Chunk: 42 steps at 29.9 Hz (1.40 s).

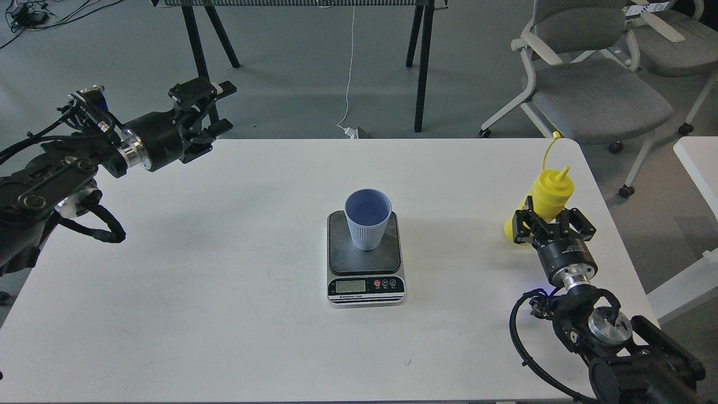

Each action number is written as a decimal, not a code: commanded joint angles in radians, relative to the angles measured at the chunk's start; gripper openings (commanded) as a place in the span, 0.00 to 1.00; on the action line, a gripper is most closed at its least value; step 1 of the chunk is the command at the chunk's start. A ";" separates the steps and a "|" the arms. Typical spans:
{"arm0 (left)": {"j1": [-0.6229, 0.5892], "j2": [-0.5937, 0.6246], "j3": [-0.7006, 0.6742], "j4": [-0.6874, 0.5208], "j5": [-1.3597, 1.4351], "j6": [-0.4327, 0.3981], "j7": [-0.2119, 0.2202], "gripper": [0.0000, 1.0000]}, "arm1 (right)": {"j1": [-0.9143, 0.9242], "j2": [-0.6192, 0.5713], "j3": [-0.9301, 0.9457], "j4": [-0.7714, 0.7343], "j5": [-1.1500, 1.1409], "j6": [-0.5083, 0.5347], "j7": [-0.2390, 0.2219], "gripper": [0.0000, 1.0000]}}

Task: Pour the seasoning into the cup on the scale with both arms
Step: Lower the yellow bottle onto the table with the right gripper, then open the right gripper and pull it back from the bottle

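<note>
One silver rectangular kitchen scale [366, 264] sits nearest me on the white table [224, 292], with one light-blue ribbed plastic cup [367, 219] on its plate. My right gripper [553, 223] clamps the one yellow plastic squeeze bottle [547, 196]. Farther back, my left gripper [205, 112] hangs spread, empty.

A broad white rounded-corner surface [224, 280] is filling most of the frame. Beyond its far edge, a grey floor [314, 84] is stretching across the top. Black metal stand legs [422, 67] are standing at upper centre, with another pair [196, 45] further left. A thin white cable [350, 67] is hanging down between them to a small white plug block [352, 132] lying on the floor. Two grey padded chairs with white frames [594, 95] are sitting at upper right. Tangled black cables [33, 14] are lying at the upper left corner.
</note>
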 commanded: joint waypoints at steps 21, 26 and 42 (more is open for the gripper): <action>-0.006 0.003 0.000 0.000 0.000 0.000 0.000 0.89 | -0.088 -0.009 -0.012 0.107 -0.014 0.000 0.000 0.89; -0.003 0.005 0.000 0.000 0.000 0.000 0.000 0.90 | -0.137 -0.018 -0.002 0.146 -0.014 0.000 0.000 0.89; -0.005 0.003 0.000 -0.001 0.000 0.000 0.000 0.90 | -0.251 -0.081 0.008 0.249 -0.011 0.000 0.012 0.89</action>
